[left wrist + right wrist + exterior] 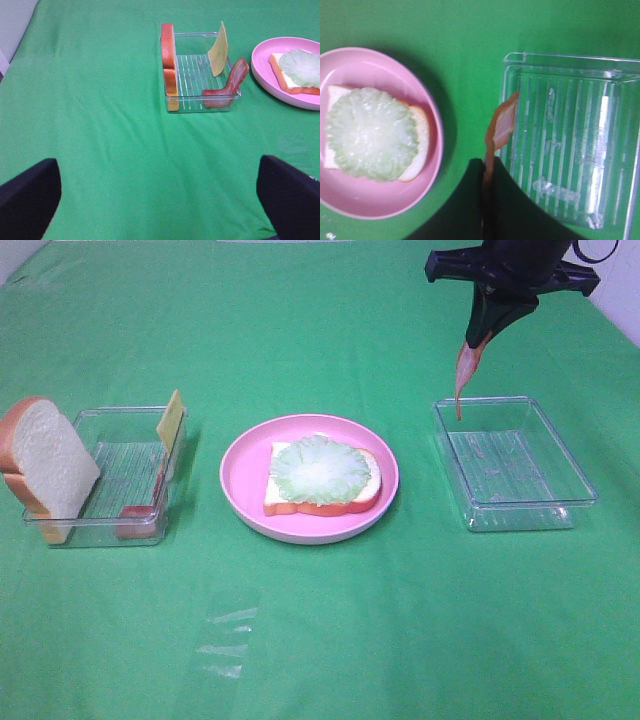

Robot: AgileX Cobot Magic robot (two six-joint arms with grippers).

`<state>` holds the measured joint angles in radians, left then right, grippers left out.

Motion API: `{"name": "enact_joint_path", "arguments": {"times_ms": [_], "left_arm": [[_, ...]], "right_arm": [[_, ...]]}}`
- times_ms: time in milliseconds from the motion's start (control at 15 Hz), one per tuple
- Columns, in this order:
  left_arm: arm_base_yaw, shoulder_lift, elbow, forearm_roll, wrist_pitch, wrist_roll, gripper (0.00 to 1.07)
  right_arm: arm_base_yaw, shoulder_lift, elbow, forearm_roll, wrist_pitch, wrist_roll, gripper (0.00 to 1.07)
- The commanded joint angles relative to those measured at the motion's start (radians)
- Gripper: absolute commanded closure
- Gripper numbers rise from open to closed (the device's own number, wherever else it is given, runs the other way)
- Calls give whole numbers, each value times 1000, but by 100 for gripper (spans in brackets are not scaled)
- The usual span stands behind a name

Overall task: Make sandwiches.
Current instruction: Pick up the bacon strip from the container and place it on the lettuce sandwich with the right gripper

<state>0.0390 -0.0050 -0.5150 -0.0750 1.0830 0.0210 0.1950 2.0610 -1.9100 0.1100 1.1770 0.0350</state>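
Right gripper [486,167]: your jaws pinch one bacon strip [502,122], dangling over the clear tray [520,512] at frame right, held high, likely for carrying to lettuce-topped bread [282,480] on centre plate [245,465]. Left gripper [159,197]: jaws wide, empty.

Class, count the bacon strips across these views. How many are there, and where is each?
2. One bacon strip hangs from the right hand near the right tray; the other leans in the left tray. None seems hidden.
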Motion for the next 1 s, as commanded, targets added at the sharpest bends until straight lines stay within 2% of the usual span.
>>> {"name": "enact_joint_path", "arguments": {"times_ms": [67,267,600,733,1000], "left_arm": [[-1,-19,0,0,-10,-3,4],[-1,-19,0,0,-10,-3,4],[-1,-19,0,0,-10,-3,4],[-1,-19,0,0,-10,-3,4],[-1,-19,0,0,-10,-3,4]], "right_arm": [[-1,-29,2,170,36,-99,107],[-1,-64,48,388,38,-230,107],[1,-89,236,776,-16,-492,107],[1,-88,278,899,-19,-547,107],[58,-60,281,935,-59,-553,107]]}}
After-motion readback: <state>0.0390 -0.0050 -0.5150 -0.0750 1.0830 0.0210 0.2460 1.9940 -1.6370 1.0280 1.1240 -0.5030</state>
